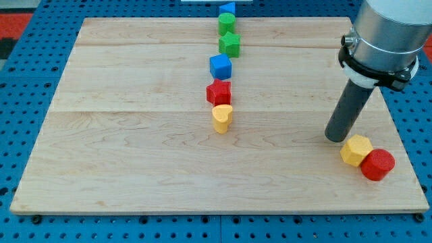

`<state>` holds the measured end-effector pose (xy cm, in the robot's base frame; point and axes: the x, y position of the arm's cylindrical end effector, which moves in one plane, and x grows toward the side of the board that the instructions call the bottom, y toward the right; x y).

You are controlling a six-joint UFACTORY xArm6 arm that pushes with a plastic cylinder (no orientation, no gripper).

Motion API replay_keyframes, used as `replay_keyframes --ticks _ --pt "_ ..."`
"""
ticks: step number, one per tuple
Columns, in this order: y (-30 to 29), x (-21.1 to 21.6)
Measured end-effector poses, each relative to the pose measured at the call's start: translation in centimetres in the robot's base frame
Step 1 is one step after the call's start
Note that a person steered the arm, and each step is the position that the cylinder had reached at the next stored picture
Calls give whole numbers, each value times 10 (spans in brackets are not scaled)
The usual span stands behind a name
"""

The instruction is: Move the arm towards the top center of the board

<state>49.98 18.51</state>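
Note:
My tip (335, 138) rests on the wooden board (135, 135) at the view's right, just left of and above a yellow hexagonal block (356, 150) that touches a red round block (377, 164). A line of blocks runs down the board's middle from the top edge: a blue block (227, 9), a green round block (227, 23), a green star-shaped block (230, 44), a blue cube (220, 66), a red star-shaped block (219, 92) and a yellow heart-shaped block (222, 117). My tip is far to the right of this line and lower than its top end.
The board lies on a blue pegboard table (20, 81). The arm's grey body (385, 37) hangs over the board's upper right corner.

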Motion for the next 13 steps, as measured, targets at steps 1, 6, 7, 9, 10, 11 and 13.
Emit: replay_keyframes --ticks 1,6,7,9,10,11,13 --pt "7 0" --pt "65 -218" --pt "30 -281" --pt "2 -309" --pt "-17 -308" --pt "-104 -308" --pt "-332 -286"
